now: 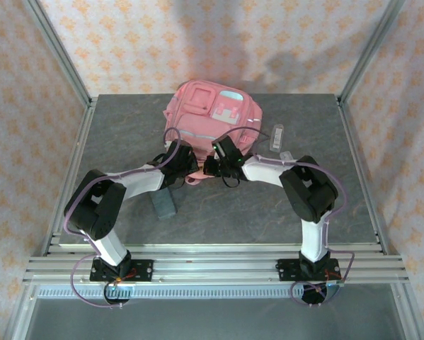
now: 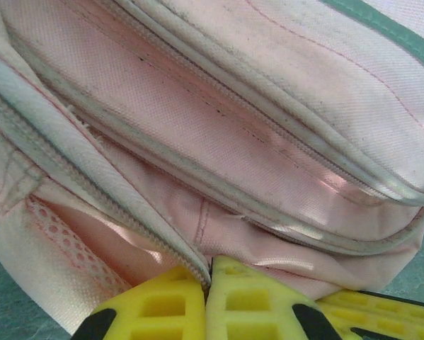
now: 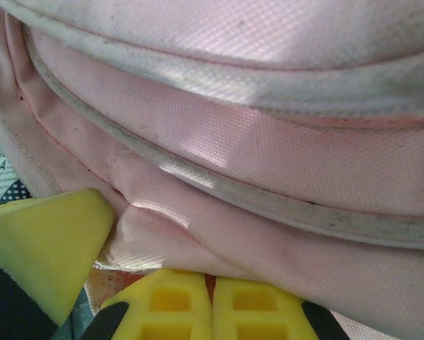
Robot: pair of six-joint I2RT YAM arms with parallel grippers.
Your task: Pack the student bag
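The student bag (image 1: 212, 113), a pink backpack with a light-blue patch, lies at the back middle of the table. Both arms reach in to its near edge. My left gripper (image 1: 180, 157) is shut, its yellow fingertips (image 2: 229, 283) pinching the bag's white zip edge (image 2: 127, 212). My right gripper (image 1: 216, 167) is just to its right, jaws closed together (image 3: 212, 287) under a fold of the bag's pink fabric (image 3: 219, 212). The fold lies across the tips, and I see none of it between them. The left gripper's yellow finger (image 3: 45, 248) shows beside it.
A dark grey block (image 1: 163, 204) lies on the table near the left arm's wrist. A small clear oblong item (image 1: 277, 136) and another pale piece (image 1: 286, 154) lie right of the bag. Metal frame posts stand at the table's corners.
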